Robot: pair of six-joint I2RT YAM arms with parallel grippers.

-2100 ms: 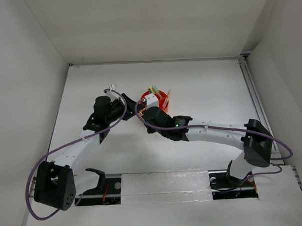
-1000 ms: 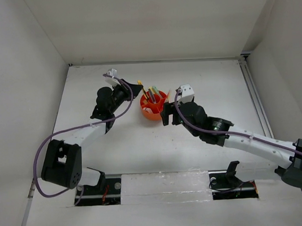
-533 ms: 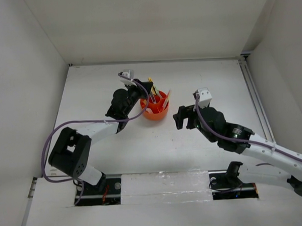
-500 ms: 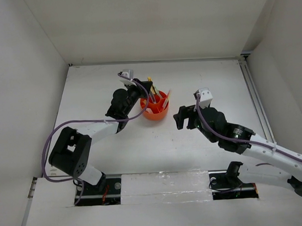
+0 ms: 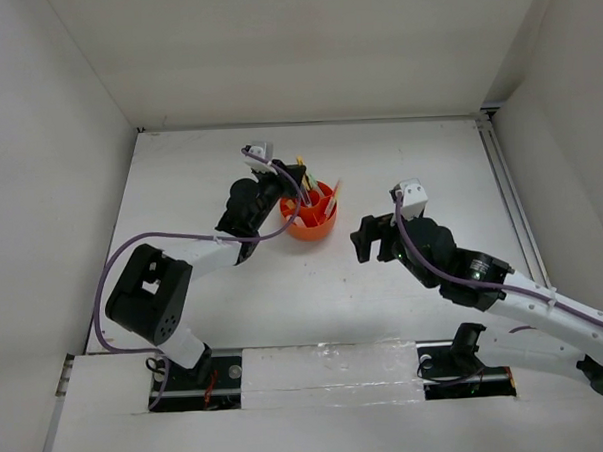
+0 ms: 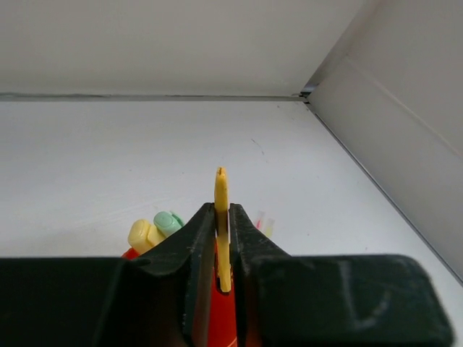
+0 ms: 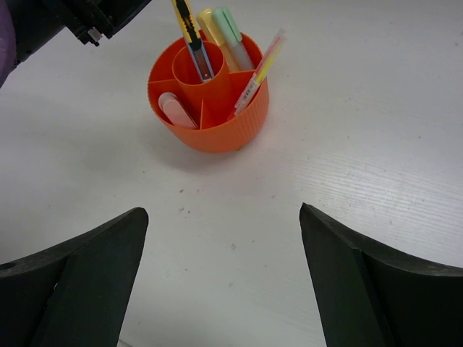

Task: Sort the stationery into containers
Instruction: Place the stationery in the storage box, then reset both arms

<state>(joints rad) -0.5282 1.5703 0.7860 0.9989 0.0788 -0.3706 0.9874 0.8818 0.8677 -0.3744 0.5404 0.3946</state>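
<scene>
- The thin yellow item looks light, rigid and smooth-sided. I judge a pinch on its flat faces, well up the shaft, is the safe hold, as a hold near the end could let it swivel.
- The left pincer is clenched on that item, which shows edge-on and upright between the 2 jaws, its tip poking above them.
- In the right wrist view a yellow-and-black stick stands in the central cup of the orange tub. I take it for the same item, its lower end already inside the cup.
- The tub is ribbed plastic, probably light enough to slide if nudged.
- Outer compartments hold a yellow marker, a green marker, a pink-and-yellow pen leaning outward, and a pink-white eraser.
- The right pincer is released, jaws spread wide and empty, hovering over bare tabletop near the tub.
</scene>
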